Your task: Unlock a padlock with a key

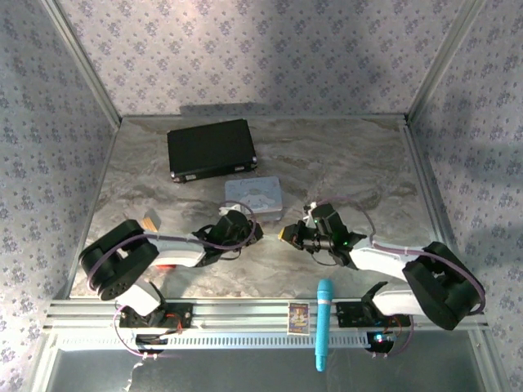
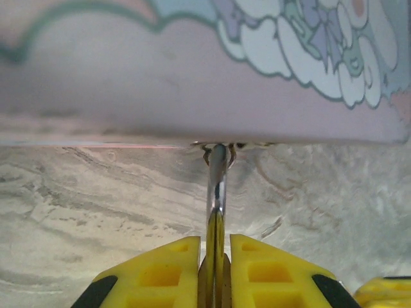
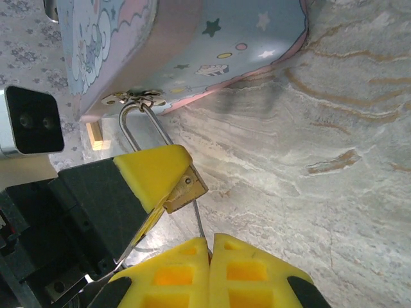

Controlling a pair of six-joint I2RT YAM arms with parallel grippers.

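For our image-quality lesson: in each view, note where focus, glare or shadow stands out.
Left wrist: the tin looks soft up close; glare on the padlock shackle. Right wrist: striped shadows on the table beside the tin. Top external: fairly bright, right wall shadowed.

Left arm (image 1: 155, 251) and right arm (image 1: 392, 255) are recorded as white link shells set between black, rounded joint housings, with thin purple-grey cables looped alongside each. The fingers (image 2: 160, 276) of the left gripper (image 2: 216, 263) and the fingers (image 3: 250, 273) of the right gripper (image 3: 210, 256) are faced in yellow, moulded with square recessed pockets. Black patches are noted at their outer edges.
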